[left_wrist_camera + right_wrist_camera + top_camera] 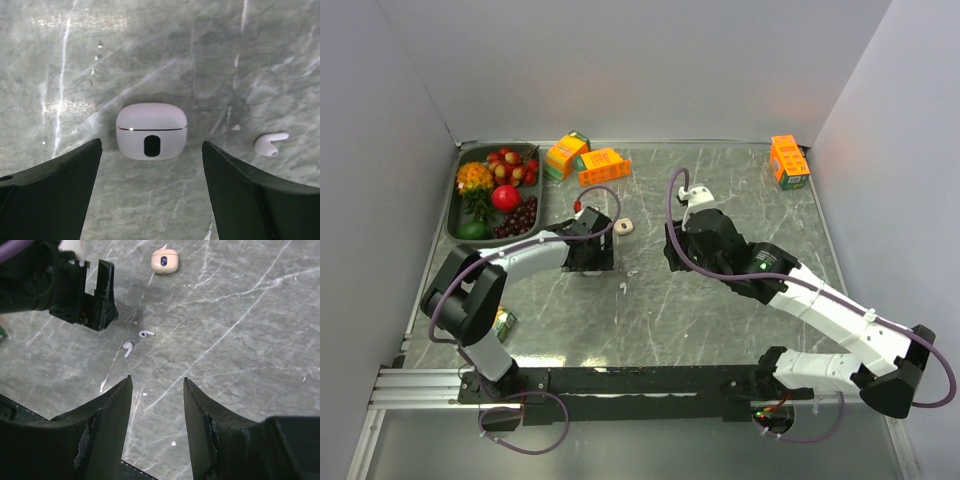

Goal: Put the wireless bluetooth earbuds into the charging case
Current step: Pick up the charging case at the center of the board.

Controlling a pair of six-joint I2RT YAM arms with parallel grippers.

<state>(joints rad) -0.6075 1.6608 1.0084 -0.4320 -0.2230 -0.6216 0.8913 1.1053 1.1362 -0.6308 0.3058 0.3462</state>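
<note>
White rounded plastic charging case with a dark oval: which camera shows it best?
The left wrist view: the white rounded plastic charging case sits centred and closed, just beyond the left fingers. Top and right wrist views miss it; the left arm covers it.

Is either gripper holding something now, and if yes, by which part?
Nothing is held. The left gripper is open over the white case, not touching it; the right gripper is open and empty.

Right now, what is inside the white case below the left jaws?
Its inside is hidden: the white case has its lid shut. Two earbuds lie outside, beside it, not touching.
</note>
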